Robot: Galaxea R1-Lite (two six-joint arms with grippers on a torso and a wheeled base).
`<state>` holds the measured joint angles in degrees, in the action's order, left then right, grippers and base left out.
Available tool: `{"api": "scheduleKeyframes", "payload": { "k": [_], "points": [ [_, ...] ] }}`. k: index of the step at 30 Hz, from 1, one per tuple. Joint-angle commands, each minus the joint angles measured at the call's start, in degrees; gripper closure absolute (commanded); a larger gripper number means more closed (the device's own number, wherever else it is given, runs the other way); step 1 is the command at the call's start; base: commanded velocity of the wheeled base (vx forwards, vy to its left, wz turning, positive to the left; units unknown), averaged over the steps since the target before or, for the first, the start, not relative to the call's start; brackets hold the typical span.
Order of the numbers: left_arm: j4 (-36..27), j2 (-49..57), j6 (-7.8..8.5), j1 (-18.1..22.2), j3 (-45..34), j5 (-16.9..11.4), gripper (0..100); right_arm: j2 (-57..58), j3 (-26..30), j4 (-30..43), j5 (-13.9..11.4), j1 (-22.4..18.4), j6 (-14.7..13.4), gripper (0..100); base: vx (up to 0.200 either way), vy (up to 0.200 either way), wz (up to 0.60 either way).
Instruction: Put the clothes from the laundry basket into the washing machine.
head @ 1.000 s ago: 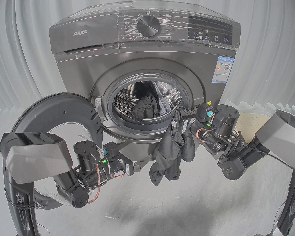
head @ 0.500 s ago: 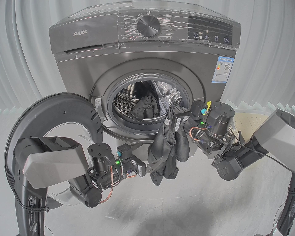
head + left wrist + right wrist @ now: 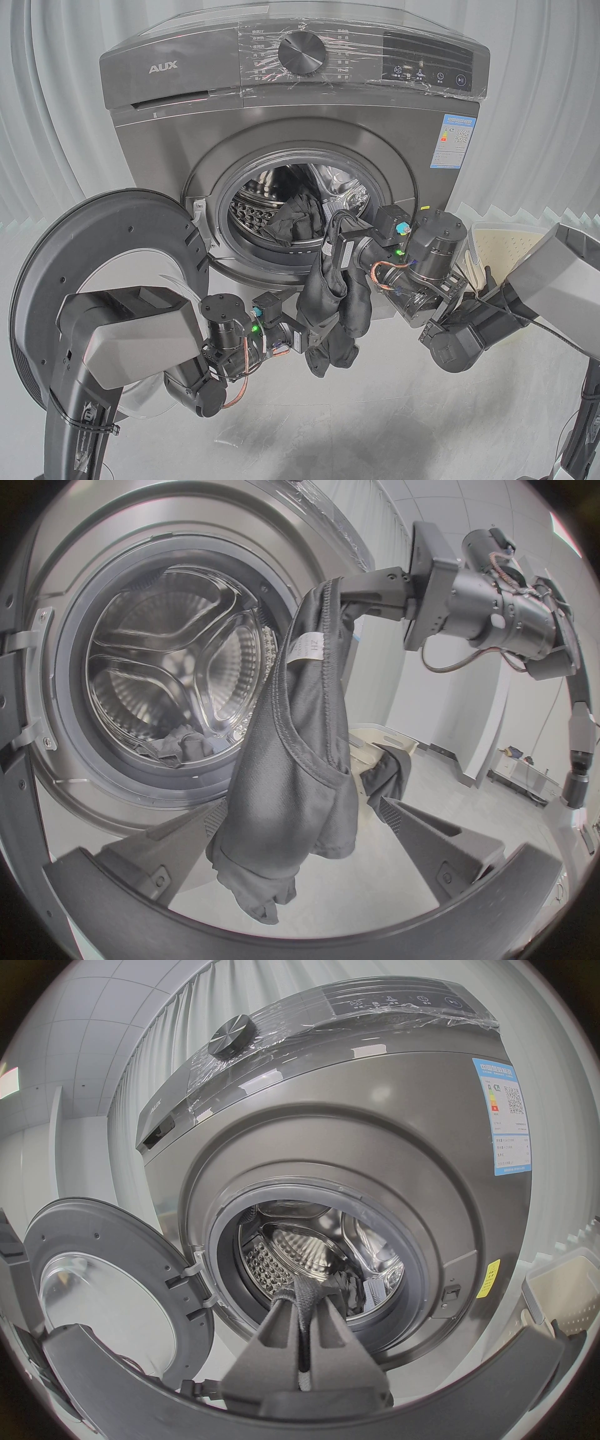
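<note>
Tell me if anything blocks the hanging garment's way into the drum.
Nothing visible does. The door stands swung open to the left, and the garment, clamped in the right gripper, hangs right before the open drum.

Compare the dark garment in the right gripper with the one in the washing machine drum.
The held garment hangs lengthwise outside the drum, clamped at its top by the right gripper; the drum garment lies crumpled inside, free of any gripper. The held garment shows a white label; the drum garment shows none. Both are dark.
</note>
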<state>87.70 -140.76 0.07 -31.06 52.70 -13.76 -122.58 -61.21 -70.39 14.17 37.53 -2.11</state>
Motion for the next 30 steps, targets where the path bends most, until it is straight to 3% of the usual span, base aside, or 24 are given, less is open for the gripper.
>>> {"api": "scheduleKeyframes", "payload": {
  "k": [1,3,18,21,30],
  "points": [
    [-0.07,-3.64,0.01,-0.14,3.64,2.51,0,-1.0,-0.4,-0.01,0.07,0.43,0.0,100,0.0,0.0,0.0],
    [-0.07,-4.78,0.01,-0.05,6.01,4.18,0,-1.09,-0.4,-0.1,0.07,0.61,-0.09,100,0.0,0.0,0.0],
    [-0.16,-7.77,0.01,-0.4,11.2,7.35,0,-1.09,-0.23,-0.45,0.16,0.61,-1.14,100,0.0,0.0,0.0],
    [-0.34,-7.68,0.01,0.83,11.46,9.02,0,-1.0,-0.05,-0.63,0.16,0.43,-1.14,100,0.0,0.0,0.0],
    [-0.34,-6.8,0.01,2.59,10.41,9.02,0,-1.09,0.3,-0.8,0.16,0.17,-1.23,100,0.0,0.0,0.0]
  ]
}}
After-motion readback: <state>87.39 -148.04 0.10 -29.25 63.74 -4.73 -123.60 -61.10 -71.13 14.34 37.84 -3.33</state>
